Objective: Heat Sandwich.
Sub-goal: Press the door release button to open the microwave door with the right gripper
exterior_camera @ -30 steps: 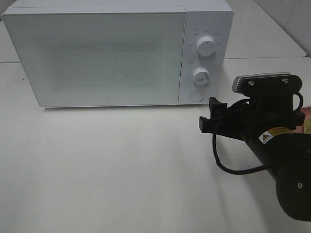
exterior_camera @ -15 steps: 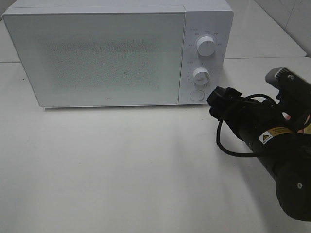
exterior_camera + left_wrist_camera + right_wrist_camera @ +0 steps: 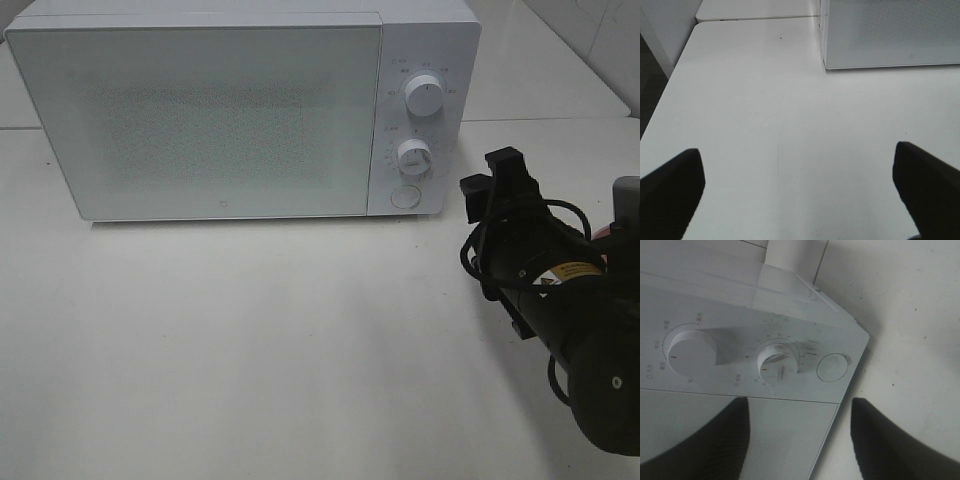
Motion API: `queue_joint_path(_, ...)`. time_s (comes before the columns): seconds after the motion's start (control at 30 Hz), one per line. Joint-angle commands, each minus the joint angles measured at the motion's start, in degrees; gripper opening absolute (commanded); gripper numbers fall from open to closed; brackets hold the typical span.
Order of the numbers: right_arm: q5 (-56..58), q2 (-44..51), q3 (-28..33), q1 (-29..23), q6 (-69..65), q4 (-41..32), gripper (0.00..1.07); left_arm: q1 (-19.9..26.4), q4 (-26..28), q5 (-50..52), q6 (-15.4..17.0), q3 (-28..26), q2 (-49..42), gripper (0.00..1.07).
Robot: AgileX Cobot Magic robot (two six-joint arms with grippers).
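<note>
Well, sandwich is in no view, so whether it sits behind the shut door (image 3: 200, 120) of the boxy white microwave oven (image 3: 450, 40) is unclear; right gripper (image 3: 797, 410), fingers apart and empty, faces the lower round white dial (image 3: 413, 157), left gripper (image 3: 797, 150) spread wide, empty; dial-setting probably left.

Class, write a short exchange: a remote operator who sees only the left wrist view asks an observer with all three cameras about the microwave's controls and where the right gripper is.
Operator: I see only a corner of the microwave. What controls does it have?
Observer: On the panel to the right of its door are an upper knob, a lower knob and a round button below them.
Operator: Where is the right gripper?
Observer: The right gripper faces that panel with its fingers apart and nothing between them. It appears clear of the microwave.
</note>
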State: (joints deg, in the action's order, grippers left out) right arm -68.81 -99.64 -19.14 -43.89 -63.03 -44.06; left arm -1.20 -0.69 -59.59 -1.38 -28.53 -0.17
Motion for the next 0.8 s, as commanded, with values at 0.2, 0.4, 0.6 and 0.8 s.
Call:
queue_joint_path(0.2, 1.1, 0.2, -0.5, -0.2, -8.8, 0.1, 0.23, -0.4, -0.1, 0.2, 0.2, 0.2, -1.5, 0.98)
queue_joint_path(0.4, 2.0, 0.2, -0.5, -0.2, -9.8, 0.1, 0.05, -0.4, -0.1, 0.2, 0.2, 0.2, -1.5, 0.98)
queue_joint_path(0.6, 2.8, 0.2, -0.5, -0.2, -10.3, 1.7, 0.00, -0.4, -0.1, 0.2, 0.2, 0.2, -1.5, 0.98)
queue_joint_path(0.8, 6.2, 0.2, -0.5, -0.2, -14.3, 3.1, 0.00, -0.4, -0.1, 0.2, 0.2, 0.2, -1.5, 0.98)
